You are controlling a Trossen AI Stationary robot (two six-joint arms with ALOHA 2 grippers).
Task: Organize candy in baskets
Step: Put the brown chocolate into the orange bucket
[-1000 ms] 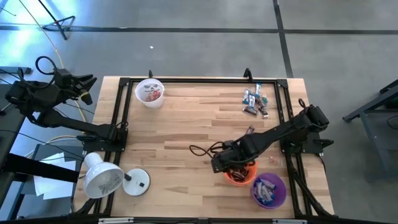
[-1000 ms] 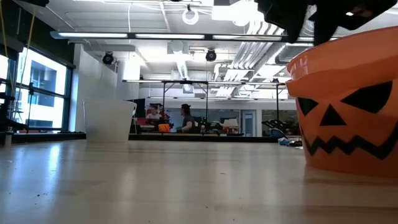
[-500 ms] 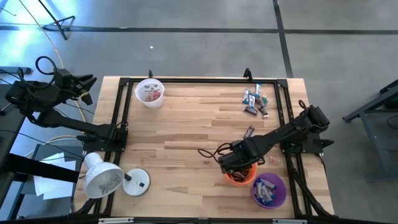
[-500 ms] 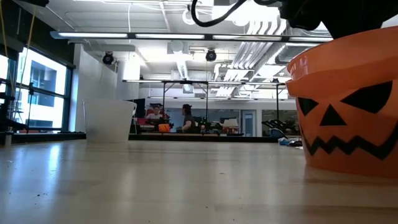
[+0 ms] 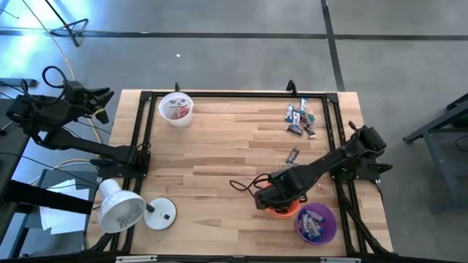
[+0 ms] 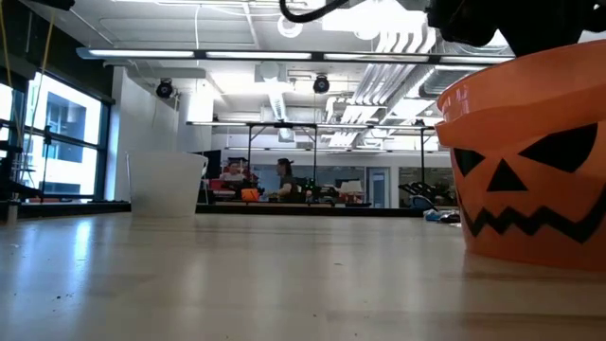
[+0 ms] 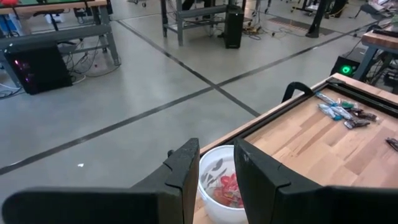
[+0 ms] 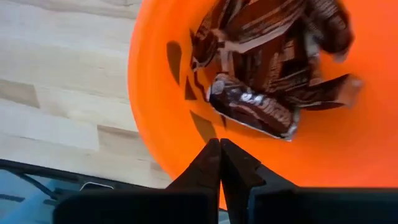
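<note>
The orange basket [image 5: 284, 209] stands near the table's front right and holds several dark brown candy bars [image 8: 267, 68]. My right gripper [image 8: 219, 149] hangs over the basket's inner wall, pointing down, shut with nothing between its fingers. Beside it, the purple basket [image 5: 316, 223] holds blue-and-white candy. The white basket [image 5: 176, 108] at the far left holds pinkish candy [image 7: 227, 190]. A pile of loose candy [image 5: 300, 120] lies at the far right, and one dark bar [image 5: 293, 155] lies nearer. My left gripper [image 7: 214, 171] waits open, raised beyond the table's far left corner.
A white dome lamp [image 5: 123, 210] with a round base [image 5: 162, 214] lies at the front left corner. A black frame [image 5: 241, 95] runs along the table's edges. Bare wood lies between the white basket and the orange one [image 6: 530, 161]. People stand in the room behind.
My right gripper has shifted a little toward the table's right edge above the orange basket and turned slightly, its cable swinging with it. The baskets and the loose candy have stayed in place.
</note>
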